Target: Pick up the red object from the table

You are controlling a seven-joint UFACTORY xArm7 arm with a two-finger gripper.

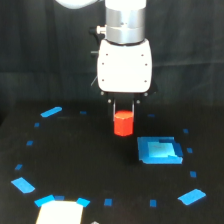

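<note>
Centrally, hanging from the top of the exterior view: a white, boxy gripper (123, 106) on a silver-and-white arm (125, 22), pointing straight down. Jaws clenching on a small, short red-orange faceted block (123, 123), one thin dark finger (114, 107) pressing at each side of its top edge. Sitting directly under the white housing, the red block appearing at or just above the flat black matte table (75, 155); impossible to say from this angle whether resting on the surface or raised off it.

Lying just beside the block, toward the exterior view's right and lower in the picture: a larger bright blue square (160, 150), flat on the table, apart from the block and from the fingers. Scattered around in a loose ring: small blue tape marks (108, 202) and larger blue patches, among them a slanted blue strip (51, 111) at the exterior view's left, a blue diamond-shaped patch (23, 185) lower left, another blue patch (192, 196) lower right. Showing at the bottom edge: a pale whitish rectangular shape (59, 212) with blue corners, glaring and blurred.

No brand, label or legible writing showing anywhere on the gripper housing, the block or the blue pieces; picture too soft for fine print.
</note>
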